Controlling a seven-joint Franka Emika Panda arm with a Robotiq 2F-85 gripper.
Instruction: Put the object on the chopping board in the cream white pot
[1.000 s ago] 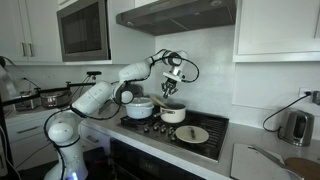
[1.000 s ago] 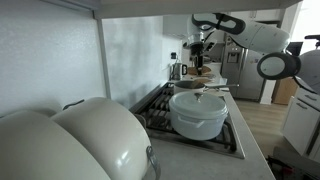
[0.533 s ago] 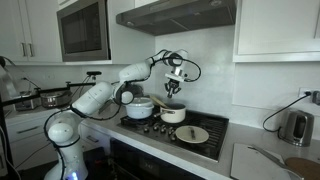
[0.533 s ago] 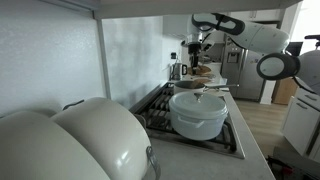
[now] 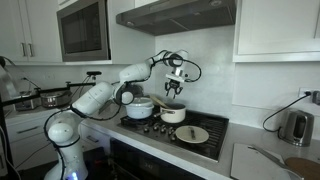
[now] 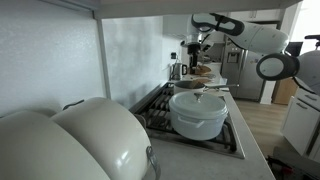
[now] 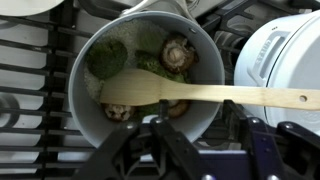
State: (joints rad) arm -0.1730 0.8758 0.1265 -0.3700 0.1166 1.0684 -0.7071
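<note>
The cream white pot [image 7: 140, 80] fills the wrist view from above. It holds mushroom pieces [image 7: 178, 52], a green piece [image 7: 107, 60] and a wooden spoon [image 7: 210, 95] laid across its rim. My gripper [image 7: 198, 108] hangs right above the pot, open and empty, with one finger on each side of the near rim. In an exterior view the gripper [image 5: 173, 90] is above the pot [image 5: 173, 113] on the stove. The brown chopping board [image 5: 303, 167] lies at the far end of the counter, partly cut off. In an exterior view the gripper [image 6: 196, 48] is far back over the stove.
A larger white lidded pot [image 5: 140, 107] [image 6: 197, 112] [image 7: 285, 60] stands next to the small pot. A round grey disc [image 5: 192, 133] lies on the front burner. An electric kettle [image 5: 295, 127] stands by the board. The hood is overhead.
</note>
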